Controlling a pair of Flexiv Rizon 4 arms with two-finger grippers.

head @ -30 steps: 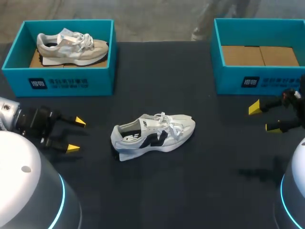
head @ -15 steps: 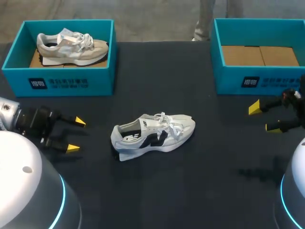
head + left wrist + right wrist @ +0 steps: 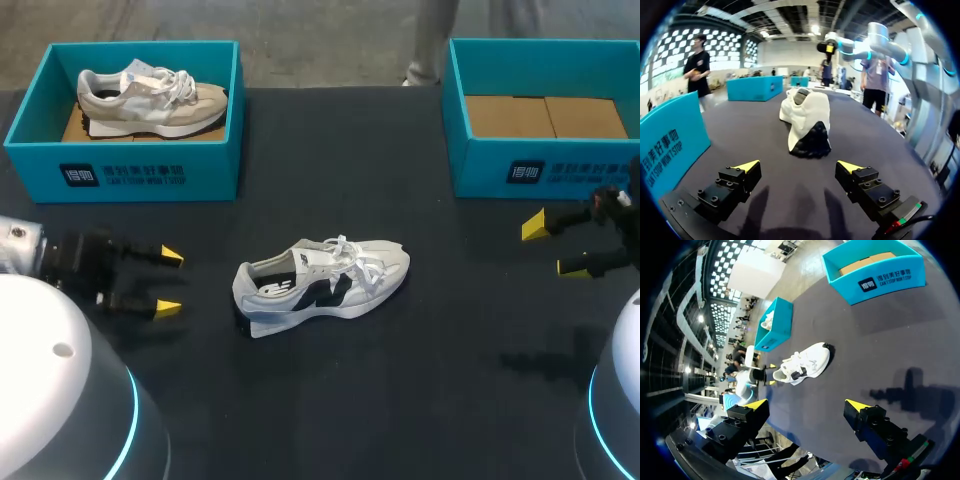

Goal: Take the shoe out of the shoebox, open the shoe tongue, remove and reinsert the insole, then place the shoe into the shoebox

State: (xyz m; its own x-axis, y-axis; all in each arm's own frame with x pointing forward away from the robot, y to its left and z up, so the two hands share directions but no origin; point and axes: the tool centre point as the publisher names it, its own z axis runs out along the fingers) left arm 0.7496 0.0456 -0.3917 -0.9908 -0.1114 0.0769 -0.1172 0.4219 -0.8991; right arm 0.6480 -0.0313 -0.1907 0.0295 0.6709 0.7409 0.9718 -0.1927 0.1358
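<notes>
Your released left claw is sitting nearer than your released right claw to the white sneaker, which is lying heel-first straight ahead of it.

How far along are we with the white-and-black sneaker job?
Not done yet: the white-and-black lace-up sneaker lies on the dark table, outside the empty teal cardboard shoebox on the right. In hand: nothing; the left gripper and the right gripper are both open, each well apart from the sneaker. Left: the tongue and insole steps, then boxing it again.
</notes>
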